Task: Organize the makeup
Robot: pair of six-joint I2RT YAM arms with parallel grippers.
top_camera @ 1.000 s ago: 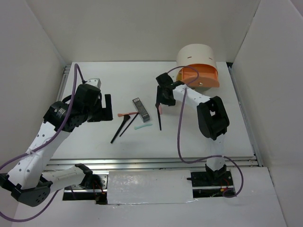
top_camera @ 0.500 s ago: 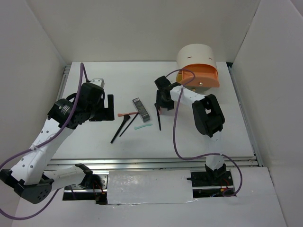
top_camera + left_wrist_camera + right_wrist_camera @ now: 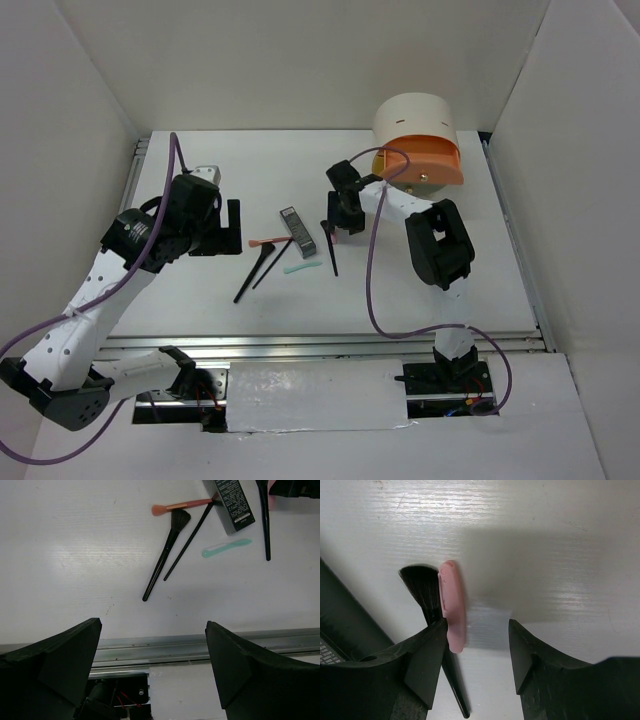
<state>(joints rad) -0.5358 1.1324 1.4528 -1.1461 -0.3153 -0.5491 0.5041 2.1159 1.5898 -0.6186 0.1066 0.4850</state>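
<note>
The makeup lies mid-table: a dark grey box point(image 3: 297, 231), a coral-handled brush point(image 3: 265, 242), two black brushes point(image 3: 255, 272), a mint-green stick point(image 3: 301, 268), a long black brush point(image 3: 331, 250). The left wrist view shows the box point(image 3: 231, 502), the coral brush point(image 3: 182, 505), the black brushes point(image 3: 165, 555) and the mint stick point(image 3: 227, 547). My right gripper point(image 3: 340, 222) is open, low over the table point(image 3: 476, 630). A pink stick point(image 3: 452, 607) lies against its left finger, beside the long brush's bristles point(image 3: 425, 587). My left gripper point(image 3: 228, 225) is open and empty point(image 3: 152, 630), left of the makeup.
A cream round-topped box point(image 3: 415, 120) stands at the back right with its orange drawer point(image 3: 432, 160) pulled out. An aluminium rail point(image 3: 320, 340) runs along the table's near edge. White walls close in both sides and the back.
My right gripper has moved down onto the pink stick. The long black brush has shifted slightly left. My left arm shifted a little, then stayed still.
</note>
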